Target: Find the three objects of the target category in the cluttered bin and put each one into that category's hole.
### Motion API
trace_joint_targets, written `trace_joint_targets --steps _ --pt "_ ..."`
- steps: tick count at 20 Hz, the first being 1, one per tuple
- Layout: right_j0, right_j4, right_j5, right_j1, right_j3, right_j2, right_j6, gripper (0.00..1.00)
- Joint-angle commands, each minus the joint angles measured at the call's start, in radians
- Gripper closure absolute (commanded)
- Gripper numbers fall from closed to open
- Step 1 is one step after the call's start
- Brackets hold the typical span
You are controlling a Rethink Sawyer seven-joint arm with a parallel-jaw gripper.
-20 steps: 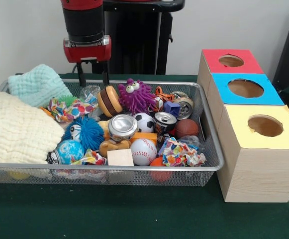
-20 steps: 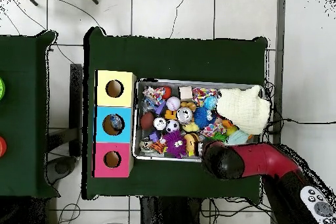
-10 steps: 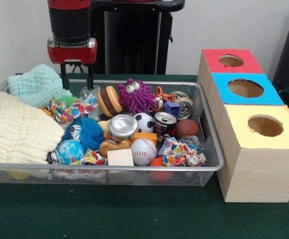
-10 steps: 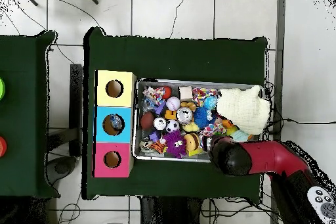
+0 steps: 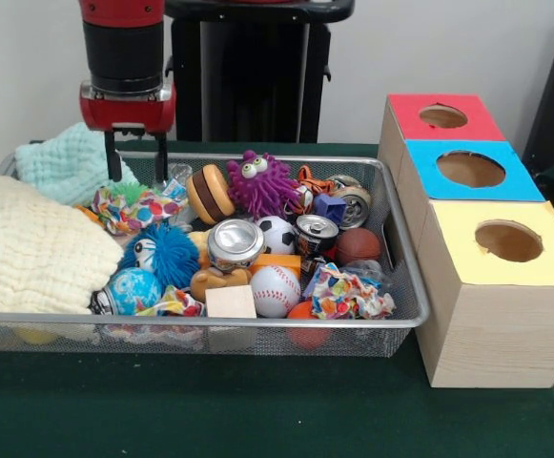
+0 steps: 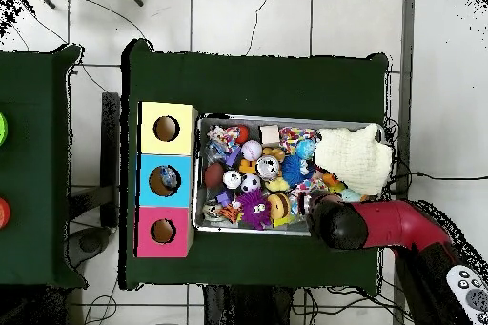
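The claw [image 5: 135,157] is hanging with its fingers spread, gripping nothing. Just beside its right finger a clear bottle [image 5: 174,177] is lying in the bin [image 5: 402,286].

Counts, all placed vs the bin [image 5: 391,322]:

- Boxes: 3, in a row just outside bin's right end – red-topped box [image 5: 445,116], blue-topped box [image 5: 473,170], yellow-topped box [image 5: 505,242]. 1 round hole each.
- Metal cans: 3 inside – big can [image 5: 235,241] mid-bin, dark can [image 5: 316,232] right of it, 3rd can [image 5: 354,203] nr far right corner.
- Clear plastic bottles: 2 visible – bottle [image 5: 174,176] at far rim, another bottle [image 5: 369,272] by right wall. Others may be buried.
- Patterned rags: 3.
- Cloths: 2, bin's left end.
- Fuzzy toys: 3.
- Gripper: 1.
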Motion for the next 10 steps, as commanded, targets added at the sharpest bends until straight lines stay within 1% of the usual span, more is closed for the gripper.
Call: trace_joint_targets --steps 1,7,10 --pt "-0.08 -0.005 -0.03 0.127 -0.057 0.078 -0.111 0.0" --pt "-0.099 0.004 -0.015 0.132 -0.032 0.107 -0.105 0.0" --pt "-0.106 0.0 -0.015 0.128 -0.022 0.11 -0.099 0.0"
